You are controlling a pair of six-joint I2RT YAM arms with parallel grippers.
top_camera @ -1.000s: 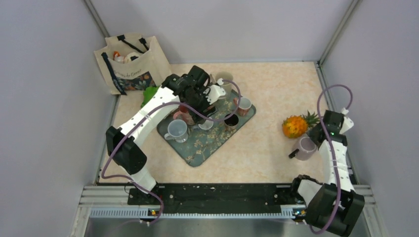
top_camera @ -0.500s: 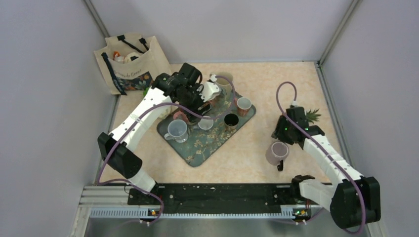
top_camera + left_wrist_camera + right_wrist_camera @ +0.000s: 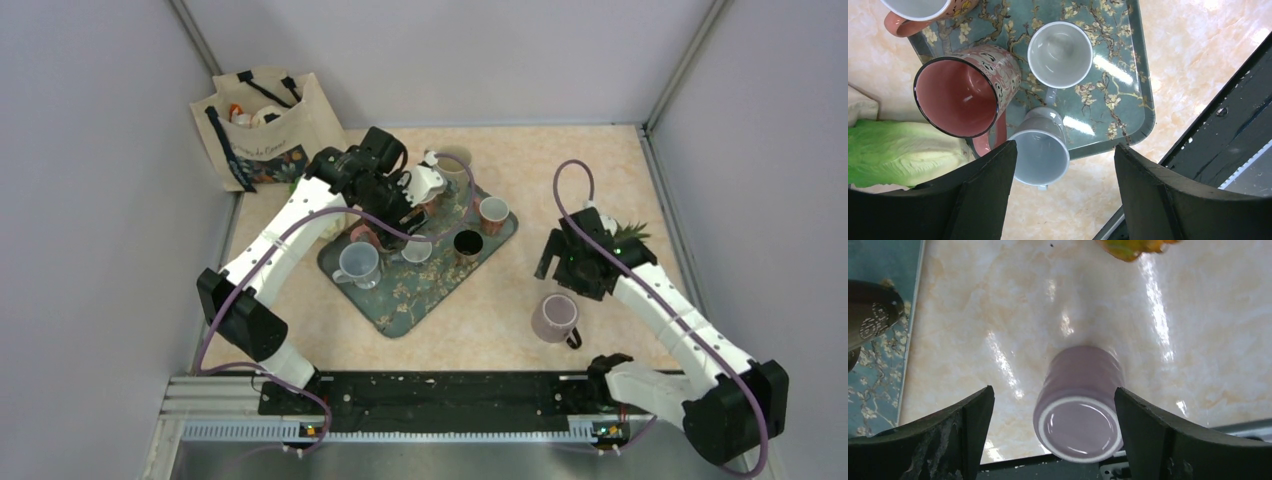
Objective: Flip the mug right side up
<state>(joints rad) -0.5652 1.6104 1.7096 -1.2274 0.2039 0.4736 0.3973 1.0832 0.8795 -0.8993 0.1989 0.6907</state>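
Tabletop (image 3: pixel 560 180) right of the tray (image 3: pixel 400 300): we hold the right gripper (image 3: pixel 1054 390) spread over the base-up mug (image 3: pixel 1078 415) for grasping; left gripper (image 3: pixel 1065 146) likewise spread.

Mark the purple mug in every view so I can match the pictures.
Top external: purple mug lower right of centre.
Left wrist: not in it.
Right wrist: lower centre.
Shared landmark: floral tray, in the upper middle of the left wrist view, at the right wrist view's left edge.
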